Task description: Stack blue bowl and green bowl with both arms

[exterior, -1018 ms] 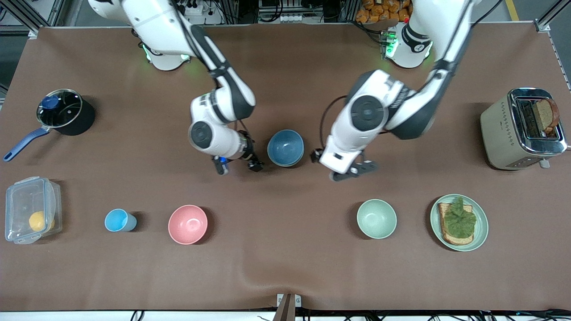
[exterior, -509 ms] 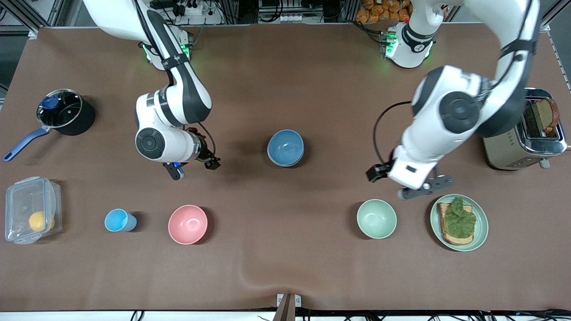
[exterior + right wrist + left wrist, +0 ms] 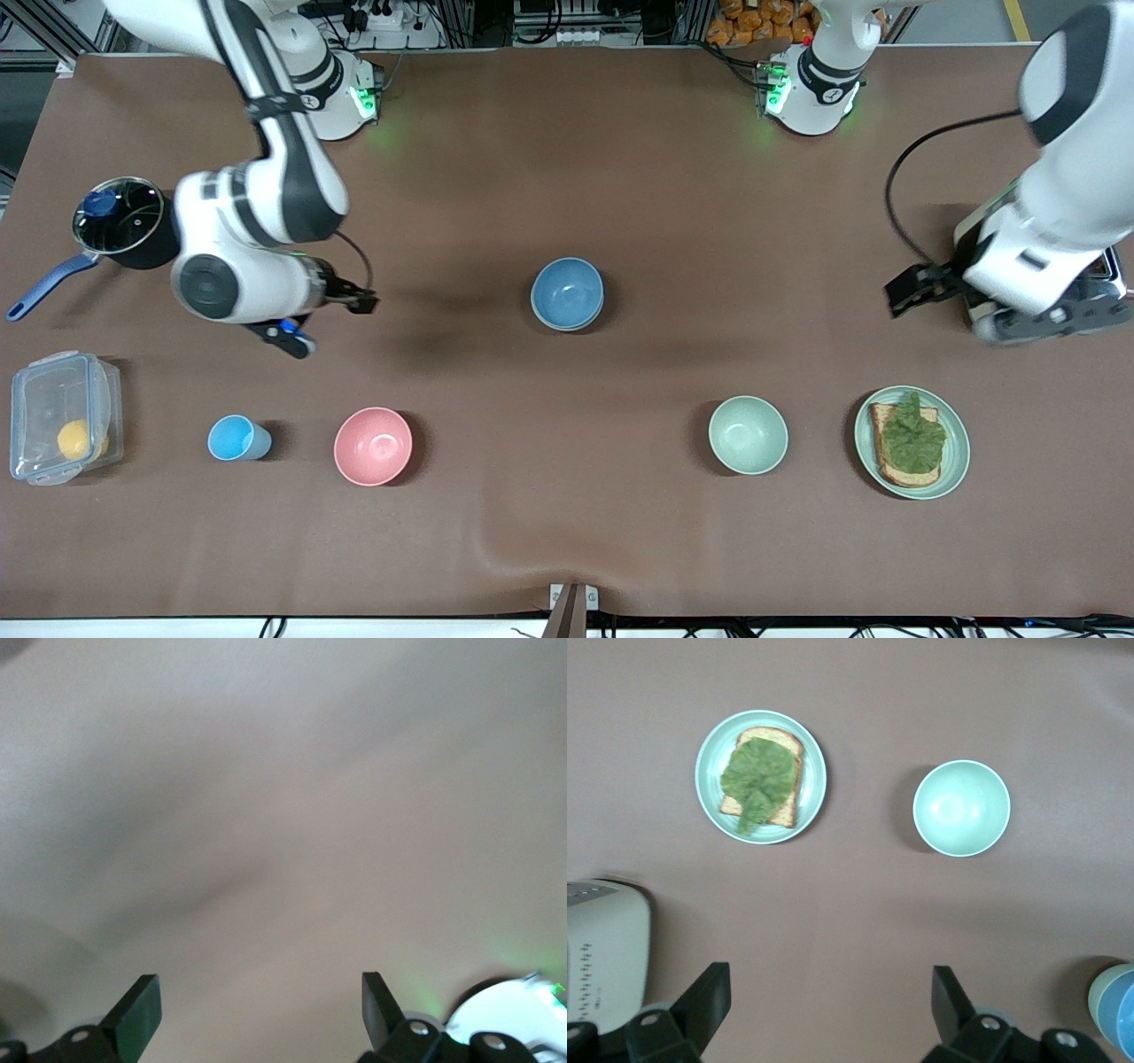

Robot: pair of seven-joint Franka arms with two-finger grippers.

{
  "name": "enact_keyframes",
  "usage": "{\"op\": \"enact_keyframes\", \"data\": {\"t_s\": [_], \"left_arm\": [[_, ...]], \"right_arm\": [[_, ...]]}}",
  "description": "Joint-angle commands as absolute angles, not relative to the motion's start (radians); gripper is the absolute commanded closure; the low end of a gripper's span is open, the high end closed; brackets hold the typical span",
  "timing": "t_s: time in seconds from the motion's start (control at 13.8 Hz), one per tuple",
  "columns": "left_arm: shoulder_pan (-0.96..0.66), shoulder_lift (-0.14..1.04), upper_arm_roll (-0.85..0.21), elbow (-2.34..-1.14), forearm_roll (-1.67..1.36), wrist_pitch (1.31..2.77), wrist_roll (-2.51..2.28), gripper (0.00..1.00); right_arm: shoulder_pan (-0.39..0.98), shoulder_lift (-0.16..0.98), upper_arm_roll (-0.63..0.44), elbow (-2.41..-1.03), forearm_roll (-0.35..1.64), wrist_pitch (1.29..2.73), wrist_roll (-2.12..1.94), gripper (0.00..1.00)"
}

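The blue bowl sits nested in the green bowl at the table's middle; only a thin sage rim shows under it. Both show at the edge of the left wrist view, blue inside green. My left gripper is open and empty, up over the toaster at the left arm's end. It shows wide open in its wrist view. My right gripper is open and empty, over bare table beside the pot. Its wrist view shows blurred table and a white, green-lit robot part in the corner.
A paler mint bowl and a green plate with toast lie nearer the camera, toward the left arm's end. A pink bowl, light-blue cup, plastic box and pot lie toward the right arm's end. The toaster is mostly hidden.
Both grippers have swung away from the stacked bowls, the left toward the toaster, the right toward the pot. Both stay open. The bowls have not moved.
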State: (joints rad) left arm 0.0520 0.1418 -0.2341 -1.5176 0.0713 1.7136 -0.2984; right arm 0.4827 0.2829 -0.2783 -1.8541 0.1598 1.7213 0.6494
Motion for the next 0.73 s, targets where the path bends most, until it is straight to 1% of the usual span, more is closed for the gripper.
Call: {"op": "enact_keyframes", "data": {"t_s": [0.0,0.15,0.36,0.51,0.65], "left_arm": [[0.026,0.049,-0.169,-1.574,0.048,1.666,-0.233,0.00],[-0.041,0.014,-0.091,-1.578,0.046,1.612,-0.184,0.00],[-0.060,-0.026,-0.071,-1.588,0.021,1.519,-0.131,0.00],[-0.110,-0.047,-0.020,-1.591,0.021,1.505,-0.123,0.00],[-0.124,-0.052,-0.008,-1.585,0.021,1.505,-0.062,0.00]], "right_arm": [[0.473,0.206,-0.278,-1.879,0.049,1.695,0.545,0.00],[0.411,0.157,-0.290,-1.878,0.043,1.681,0.372,0.00],[0.339,0.094,-0.291,-1.864,0.019,1.681,0.224,0.00],[0.321,0.063,-0.291,-1.847,-0.032,1.686,0.178,0.00],[0.292,0.035,-0.290,-1.806,-0.037,1.680,0.129,0.00]]}}
